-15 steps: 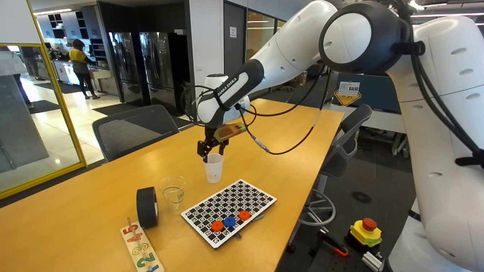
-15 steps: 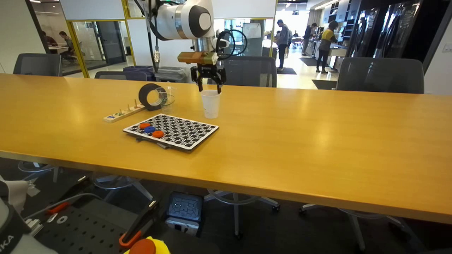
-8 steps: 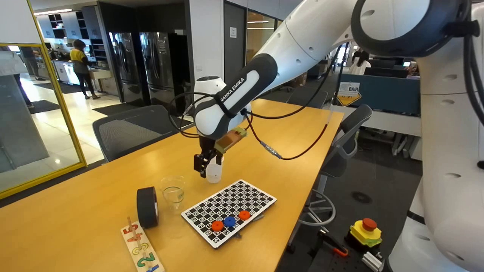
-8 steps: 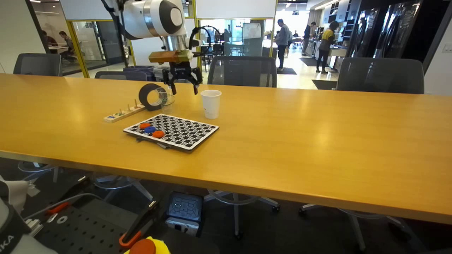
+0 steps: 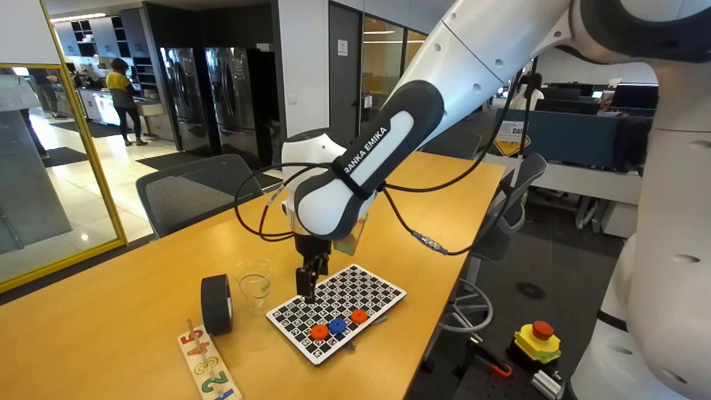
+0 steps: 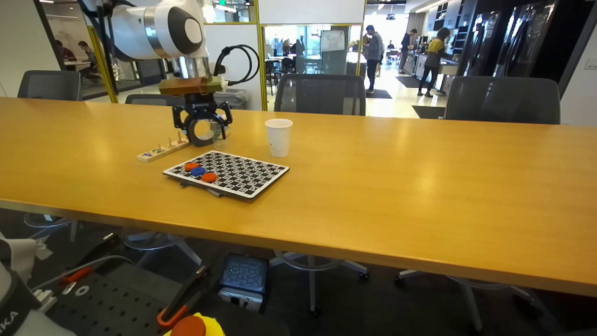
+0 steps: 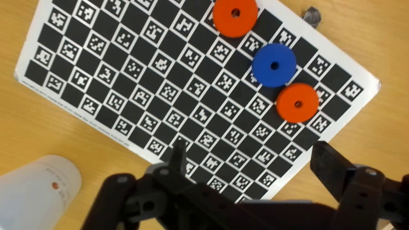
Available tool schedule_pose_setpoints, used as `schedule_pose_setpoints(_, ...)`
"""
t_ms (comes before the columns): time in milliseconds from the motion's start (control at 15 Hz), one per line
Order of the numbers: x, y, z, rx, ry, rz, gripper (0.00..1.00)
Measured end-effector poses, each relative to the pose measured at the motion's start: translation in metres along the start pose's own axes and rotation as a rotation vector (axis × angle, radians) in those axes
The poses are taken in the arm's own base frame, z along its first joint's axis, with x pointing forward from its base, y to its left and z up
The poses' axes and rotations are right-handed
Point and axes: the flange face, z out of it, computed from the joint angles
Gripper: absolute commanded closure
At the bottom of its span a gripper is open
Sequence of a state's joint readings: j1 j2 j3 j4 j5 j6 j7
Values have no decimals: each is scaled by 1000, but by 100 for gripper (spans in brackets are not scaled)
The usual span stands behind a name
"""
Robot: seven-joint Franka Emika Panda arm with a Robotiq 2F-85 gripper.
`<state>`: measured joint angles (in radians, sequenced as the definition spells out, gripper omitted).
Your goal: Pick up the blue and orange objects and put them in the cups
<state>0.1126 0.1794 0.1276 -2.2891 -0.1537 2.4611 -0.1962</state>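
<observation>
Because the blue disc (image 7: pixel 265 65) lay flat on the checkered board (image 7: pixel 159 95), I held my fingers (image 7: pixel 329 166) spread and pointing down, gripping nothing, presumably to straddle it or a neighbor. In the wrist view it sat between twelve and one o'clock from the gap between my fingers, with an orange disc (image 7: pixel 227 20) at its eleven o'clock and a second orange disc (image 7: pixel 289 103) at its five o'clock. Blue and its five o'clock neighbor were touching or just beside each other, I couldn't tell which, so I feared pinching either might nudge the other; the eleven o'clock disc sat apart, leaving a finger more room.

To keep each carry short, I judged, the paper cup (image 6: pixel 279 138) stood upright on the counter (image 6: pixel 419 186) near the board, at its two o'clock in an exterior view, mouth up for a drop from above. The clear cup (image 5: pixel 255 284) stood near too, at the board's ten o'clock in an exterior view, its see-through rim likely harder to aim for.
</observation>
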Motion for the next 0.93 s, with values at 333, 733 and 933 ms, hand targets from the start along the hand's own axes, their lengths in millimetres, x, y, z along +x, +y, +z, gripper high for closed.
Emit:
schedule_pose_setpoints(333, -21, -24, 29, 12, -20, -187, 0)
schedule_pose_setpoints(733, -27, -46, 39, 17, 5, -347, 0)
schedule_pose_setpoints(933, -28, -52, 41, 17, 16, -399, 0)
